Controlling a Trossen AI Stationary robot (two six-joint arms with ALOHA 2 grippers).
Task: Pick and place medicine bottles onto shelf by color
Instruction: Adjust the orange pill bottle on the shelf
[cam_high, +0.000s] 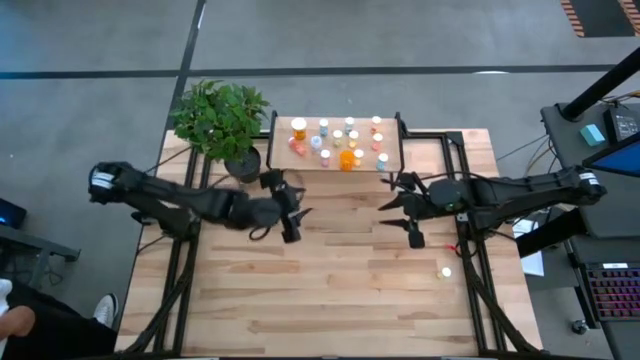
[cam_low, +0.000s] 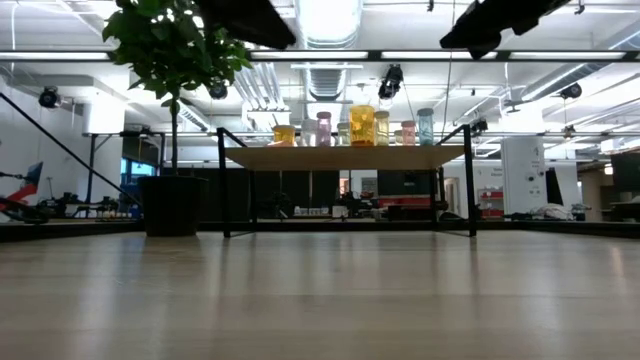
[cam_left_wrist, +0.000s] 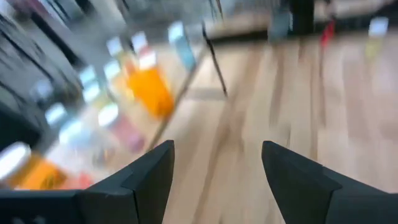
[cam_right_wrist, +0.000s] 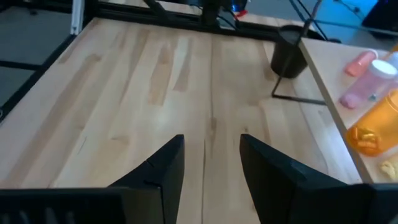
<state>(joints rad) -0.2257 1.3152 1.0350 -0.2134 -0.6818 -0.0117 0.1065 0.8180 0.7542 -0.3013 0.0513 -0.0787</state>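
Observation:
The low shelf (cam_high: 392, 160) stands at the table's far edge, with several small bottles on its top: orange, pink, blue, green and yellow ones, and a larger orange bottle (cam_high: 347, 158) near its front edge. They also show in the low view (cam_low: 362, 125). One small yellow bottle (cam_high: 446, 271) stands alone on the table at the near right. My left gripper (cam_high: 298, 212) is open and empty in front of the shelf's left end. My right gripper (cam_high: 388, 214) is open and empty in front of the shelf's right end. Both hover above the table.
A potted plant (cam_high: 222, 120) in a dark pot stands at the shelf's left end. Black frame rails run along the table's left and right sides. Bare tabletop (cam_high: 340, 290) lies between the grippers and the near edge.

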